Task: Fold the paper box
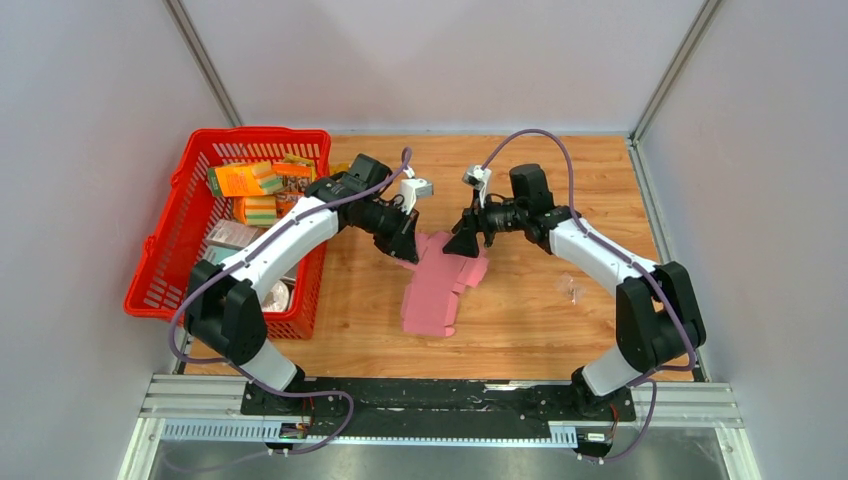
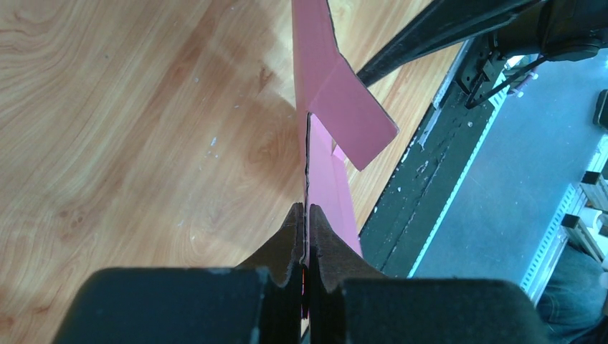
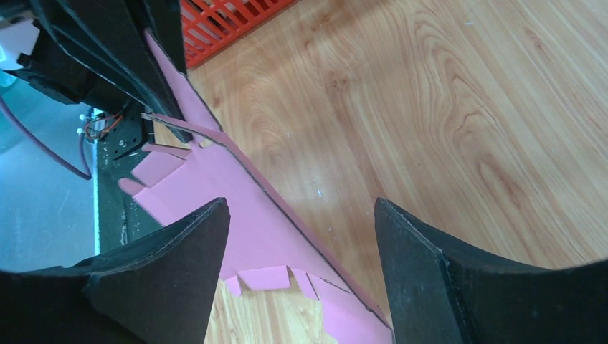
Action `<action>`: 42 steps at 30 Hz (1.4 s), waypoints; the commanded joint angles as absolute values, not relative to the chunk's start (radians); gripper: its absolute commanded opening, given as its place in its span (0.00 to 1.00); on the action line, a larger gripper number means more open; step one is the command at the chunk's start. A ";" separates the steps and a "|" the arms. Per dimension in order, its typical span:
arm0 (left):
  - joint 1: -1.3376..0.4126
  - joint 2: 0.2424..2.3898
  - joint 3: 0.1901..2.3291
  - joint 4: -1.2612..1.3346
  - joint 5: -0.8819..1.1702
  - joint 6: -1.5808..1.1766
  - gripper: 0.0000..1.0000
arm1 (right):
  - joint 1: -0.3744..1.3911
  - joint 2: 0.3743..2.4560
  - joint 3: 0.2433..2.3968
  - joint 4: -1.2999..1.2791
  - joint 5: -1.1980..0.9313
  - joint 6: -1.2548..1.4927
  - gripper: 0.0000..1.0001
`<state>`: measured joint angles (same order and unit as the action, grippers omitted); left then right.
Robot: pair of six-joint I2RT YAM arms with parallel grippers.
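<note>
Flat pink thin-cardboard box cut-out (image 1: 438,285) is held up centre frame in the top view above the wooden table (image 1: 560,320), its upper end at both grippers. We judge it light, floppy and easily creased, so pinch a flap edge. Left gripper (image 2: 306,215) is clamped on its edge, sheet running up-frame. Right gripper (image 3: 301,215) gapes wide, sheet seen between its fingers

No readable text; print on the orange packages (image 1: 245,179) too small.
</note>
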<state>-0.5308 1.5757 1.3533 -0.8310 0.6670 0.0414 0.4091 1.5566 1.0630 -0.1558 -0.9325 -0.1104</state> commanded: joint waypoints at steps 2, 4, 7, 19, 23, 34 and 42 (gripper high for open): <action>-0.537 1.522 1.351 -0.805 0.715 0.087 0.00 | 0.414 1.514 1.045 -0.086 -0.880 -0.166 0.78; -0.537 1.522 1.351 -0.807 0.707 0.086 0.00 | 0.413 1.514 1.052 -0.090 -0.917 -0.170 0.76; -0.537 1.516 1.354 -0.804 0.706 0.087 0.00 | 0.414 1.523 1.042 -0.060 -1.039 -0.153 0.68; -0.545 1.462 1.322 -0.779 0.647 0.077 0.15 | 0.449 1.531 1.028 -0.026 -1.057 -0.123 0.18; -0.552 1.378 1.244 -0.700 0.540 0.005 0.52 | 0.449 1.529 1.038 -0.052 -1.008 -0.101 0.00; -0.729 1.188 1.245 -0.523 0.048 -0.164 0.54 | 0.446 1.539 1.066 -0.107 -0.974 -0.044 0.00; -0.747 1.449 1.515 -0.721 -0.149 -0.235 0.19 | 0.440 1.520 1.054 -0.094 -0.973 -0.029 0.00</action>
<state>-0.7361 1.3708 1.4452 -0.6247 -0.0010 -0.1883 0.4454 1.5494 1.0283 -0.1158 -0.9752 -0.0456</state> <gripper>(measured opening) 0.235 0.011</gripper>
